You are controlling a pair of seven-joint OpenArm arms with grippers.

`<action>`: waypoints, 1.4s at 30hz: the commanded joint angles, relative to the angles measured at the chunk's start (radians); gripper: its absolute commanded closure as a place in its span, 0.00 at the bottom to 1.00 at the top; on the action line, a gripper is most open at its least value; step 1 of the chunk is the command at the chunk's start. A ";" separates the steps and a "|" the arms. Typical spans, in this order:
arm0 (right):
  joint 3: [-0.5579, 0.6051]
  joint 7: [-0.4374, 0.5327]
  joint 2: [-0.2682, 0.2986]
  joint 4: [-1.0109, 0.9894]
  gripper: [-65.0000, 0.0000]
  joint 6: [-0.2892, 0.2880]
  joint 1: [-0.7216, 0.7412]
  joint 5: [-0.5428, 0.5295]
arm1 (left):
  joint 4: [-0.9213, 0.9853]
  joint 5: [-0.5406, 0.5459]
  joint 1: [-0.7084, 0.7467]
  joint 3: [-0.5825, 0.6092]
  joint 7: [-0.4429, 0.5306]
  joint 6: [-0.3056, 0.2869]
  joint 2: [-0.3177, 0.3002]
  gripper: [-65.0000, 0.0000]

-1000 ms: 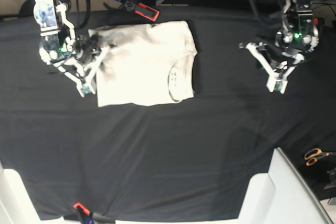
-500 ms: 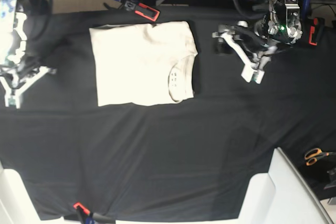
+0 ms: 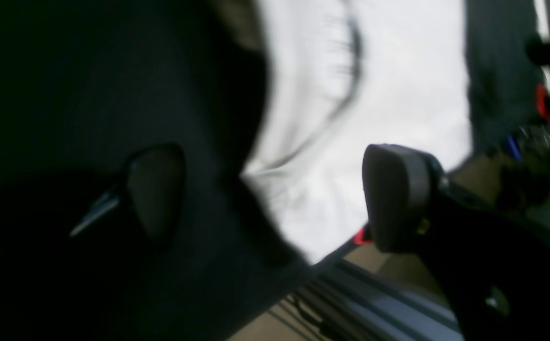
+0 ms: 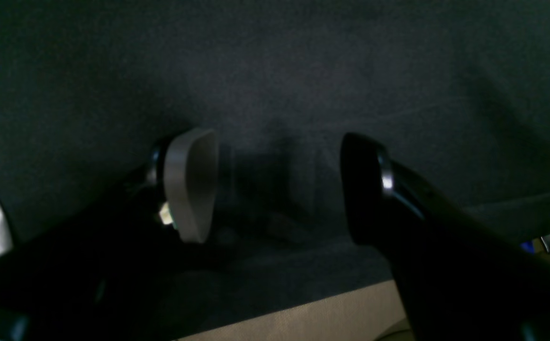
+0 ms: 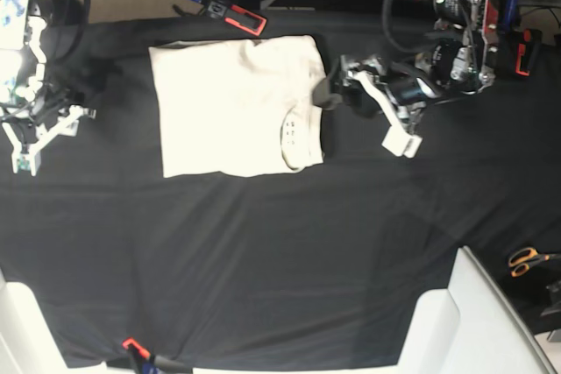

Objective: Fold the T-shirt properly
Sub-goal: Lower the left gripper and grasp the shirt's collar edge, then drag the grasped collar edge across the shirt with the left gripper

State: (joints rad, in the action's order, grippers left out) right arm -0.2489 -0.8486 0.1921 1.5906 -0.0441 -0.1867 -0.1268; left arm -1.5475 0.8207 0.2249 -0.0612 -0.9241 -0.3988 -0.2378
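My left gripper [image 5: 372, 102] stands with jaws apart just beside the T-shirt's [image 5: 237, 102] right edge, at centre frame in the base view. My right gripper [image 5: 39, 133], also spread, sits over bare black tablecloth [image 5: 280, 251] at far left, clear of the shirt. The lower half of the frame lies open. Along the top edge a red-and-black tool [image 5: 237, 15] crowds the shirt; orange scissors [image 5: 526, 260] lie lower right.

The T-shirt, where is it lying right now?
In the base view the T-shirt lies folded on the black tablecloth, upper centre-left, between both arms, nearer the left gripper.
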 commanded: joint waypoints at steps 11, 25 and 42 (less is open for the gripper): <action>-0.008 0.018 0.010 0.015 0.40 0.002 0.003 0.005 | 0.246 -0.008 -0.095 0.010 0.010 -0.007 0.105 0.13; -0.008 0.018 0.010 0.015 0.40 0.000 0.003 0.005 | 0.367 -0.137 -0.155 0.108 0.012 -0.007 0.205 0.13; -0.003 0.018 0.011 0.015 0.40 0.000 0.003 0.005 | 0.430 -0.137 -0.250 0.148 0.053 -0.002 0.183 1.00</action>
State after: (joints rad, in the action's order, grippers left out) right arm -0.2493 -0.8455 0.1902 1.5902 -0.0444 -0.1940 -0.1272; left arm -1.1049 0.6998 -0.0143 0.0895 -0.8669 -0.4149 -0.0467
